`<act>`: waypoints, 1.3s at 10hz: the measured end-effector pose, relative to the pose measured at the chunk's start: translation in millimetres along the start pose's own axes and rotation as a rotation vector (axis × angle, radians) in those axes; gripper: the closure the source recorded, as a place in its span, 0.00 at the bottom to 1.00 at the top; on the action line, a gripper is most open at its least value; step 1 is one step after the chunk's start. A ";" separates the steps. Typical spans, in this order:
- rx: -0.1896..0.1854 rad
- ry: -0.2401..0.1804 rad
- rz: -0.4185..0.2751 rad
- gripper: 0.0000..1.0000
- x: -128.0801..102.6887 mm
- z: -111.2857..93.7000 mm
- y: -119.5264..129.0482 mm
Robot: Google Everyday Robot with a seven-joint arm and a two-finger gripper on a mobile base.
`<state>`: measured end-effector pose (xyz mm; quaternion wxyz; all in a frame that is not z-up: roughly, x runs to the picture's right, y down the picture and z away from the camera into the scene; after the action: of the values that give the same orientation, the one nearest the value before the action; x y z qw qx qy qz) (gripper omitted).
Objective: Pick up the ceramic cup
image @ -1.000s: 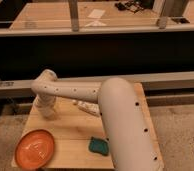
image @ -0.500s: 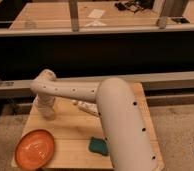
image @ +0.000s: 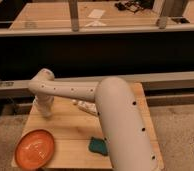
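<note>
While my arm [image: 121, 120] sweeps across the counter [image: 70, 131] from the near right, the camera view gives me one angle only, so here goes. The elbow is bent high over the far left of the boards. From there my wrist [image: 44, 104] drops straight down, so the jaws are low over the counter's far left corner. They're tucked under the wrist, and I cannot tell whether they're apart or together.

The cup doesn't show on its own. My guess is it's right there under the wrist, hidden by my own white casing, but I can't pick out its rim or wall.

Elsewhere, the orange plate [image: 35, 148] is at the near left, well apart from the wrist. A green sponge [image: 97, 146] lies near the front edge beside my forearm. A white oblong thing [image: 85, 106] lies just past the arm, mid-counter. It isn't my target.

On handling: I'd expect a small ceramic cup to be light, rigid and glazed slick, and it would chip if dropped. It tapers toward the base, so a low pinch could squirt it upward. I'd rather squeeze across the wall near the rim, squarely and gently, then lift straight up.
</note>
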<state>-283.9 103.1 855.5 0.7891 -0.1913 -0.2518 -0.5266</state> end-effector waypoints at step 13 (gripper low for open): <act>-0.001 -0.008 -0.051 0.86 -10.5 -31.3 -13.1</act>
<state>-293.2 88.1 824.6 0.7744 -0.1875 -0.2595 -0.5457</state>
